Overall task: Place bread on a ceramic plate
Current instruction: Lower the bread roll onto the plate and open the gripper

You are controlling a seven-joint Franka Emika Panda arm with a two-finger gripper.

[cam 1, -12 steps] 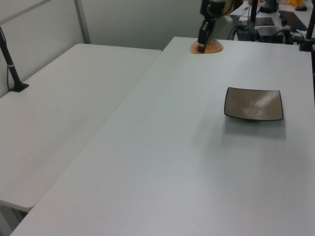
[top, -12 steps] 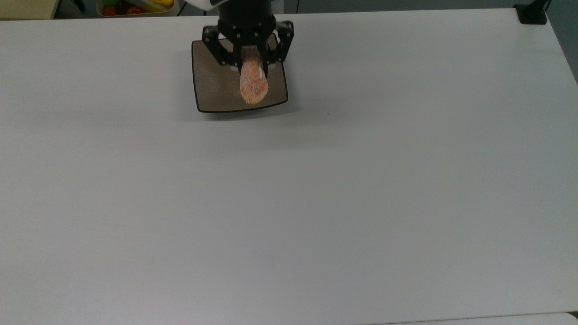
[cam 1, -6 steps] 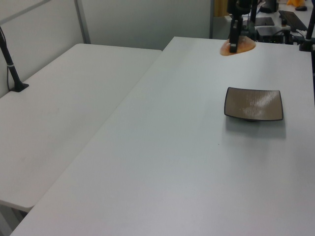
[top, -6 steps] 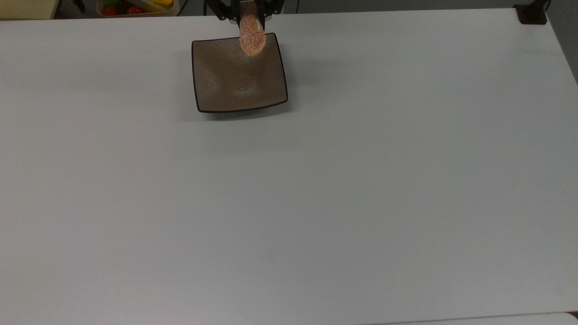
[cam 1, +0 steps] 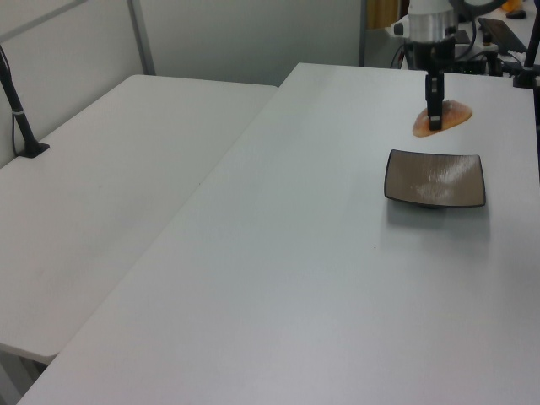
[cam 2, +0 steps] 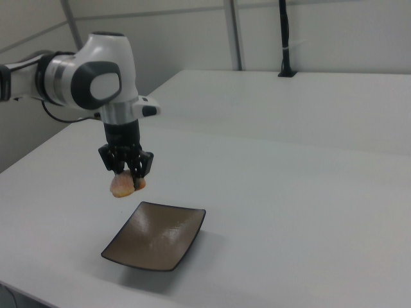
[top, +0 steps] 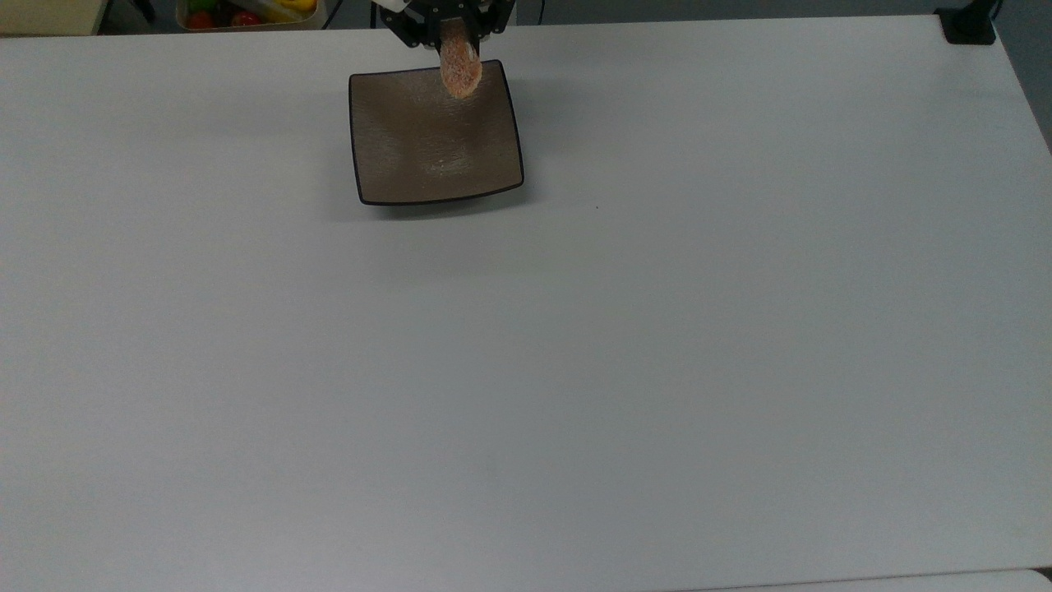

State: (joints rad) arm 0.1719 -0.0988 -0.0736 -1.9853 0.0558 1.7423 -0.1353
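Bread (cam 2: 122, 186) was what I had to put down, so I kept it up in the air, pinched between the fingers (cam 2: 135, 172) of my gripper (cam 2: 126, 168). I held it high so it would not bump the rim on the way over.

Nearest in the right view sat the ceramic plate (cam 2: 156, 244), flat on the white desk (cam 2: 289, 212), with nothing on it. Its corners curled up a little, which I thought would help keep the bread from sliding off.

A bit farther back hung the bread, up over the plate's far edge and not touching it. In the top view the bread (top: 460, 70) lay over the plate's (top: 411, 152) upper edge, not its middle. I judged it needed to come over the middle and then go down low before I let go, so it would land softly.

Farthest back in the top view stood a bin of colourful toy food (top: 246, 12), beyond the desk.
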